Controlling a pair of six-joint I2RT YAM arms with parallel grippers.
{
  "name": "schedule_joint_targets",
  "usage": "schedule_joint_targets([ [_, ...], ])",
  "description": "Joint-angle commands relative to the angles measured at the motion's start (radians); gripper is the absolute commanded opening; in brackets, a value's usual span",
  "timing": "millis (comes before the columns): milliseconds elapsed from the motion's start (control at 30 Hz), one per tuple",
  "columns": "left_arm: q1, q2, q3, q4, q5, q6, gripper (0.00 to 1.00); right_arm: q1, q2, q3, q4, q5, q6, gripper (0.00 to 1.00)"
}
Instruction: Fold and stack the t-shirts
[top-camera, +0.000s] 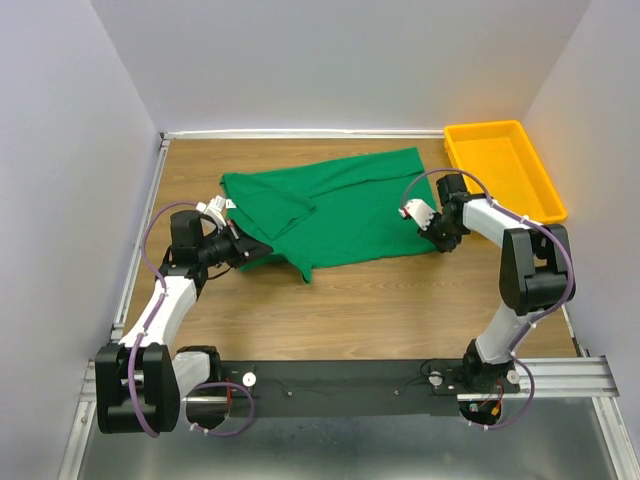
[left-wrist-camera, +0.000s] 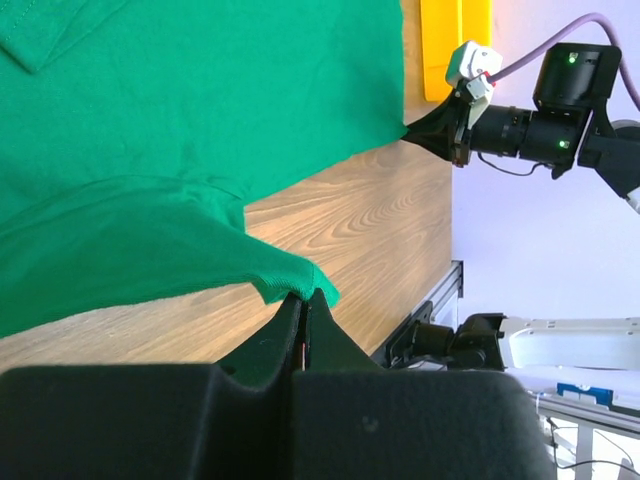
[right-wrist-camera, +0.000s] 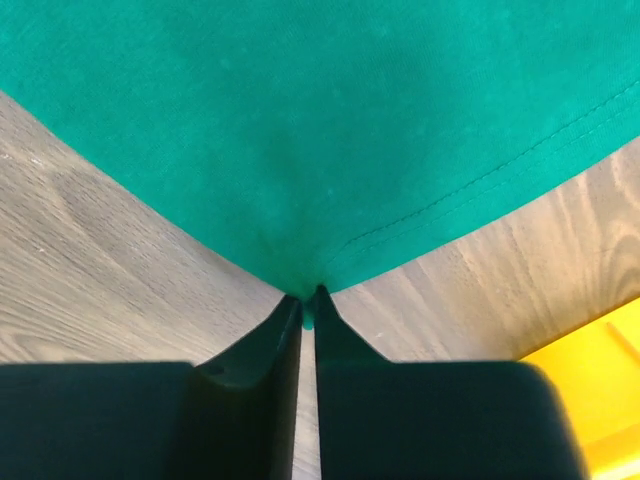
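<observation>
A green t-shirt (top-camera: 340, 205) lies spread and rumpled across the back half of the wooden table. My left gripper (top-camera: 250, 254) is at its left near edge, and in the left wrist view the left gripper (left-wrist-camera: 305, 296) is shut on a corner of the t-shirt (left-wrist-camera: 180, 120), with the cloth pinched at the fingertips. My right gripper (top-camera: 438, 240) is at the shirt's right near corner. In the right wrist view the right gripper (right-wrist-camera: 308, 296) is shut on the hemmed corner of the t-shirt (right-wrist-camera: 320, 120), a sliver of green showing between the jaws.
A yellow plastic tray (top-camera: 505, 165) stands at the back right, close behind the right arm, and its corner shows in the right wrist view (right-wrist-camera: 600, 400). White walls enclose the table on three sides. Bare wood (top-camera: 380, 300) lies between the shirt and the arm bases.
</observation>
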Motion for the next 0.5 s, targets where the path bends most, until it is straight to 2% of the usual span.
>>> schedule_joint_targets([
  [0, 0.007, -0.021, -0.017, 0.042, 0.030, -0.044, 0.00, -0.006, -0.006, 0.006, 0.016, -0.001, -0.003, 0.07],
  [100, 0.007, -0.038, -0.014, 0.077, 0.024, -0.082, 0.00, -0.013, -0.025, 0.025, 0.014, -0.007, 0.008, 0.00],
  [467, 0.009, -0.024, 0.047, 0.111, 0.033, -0.136, 0.00, -0.020, -0.043, 0.148, 0.008, -0.065, 0.063, 0.00],
])
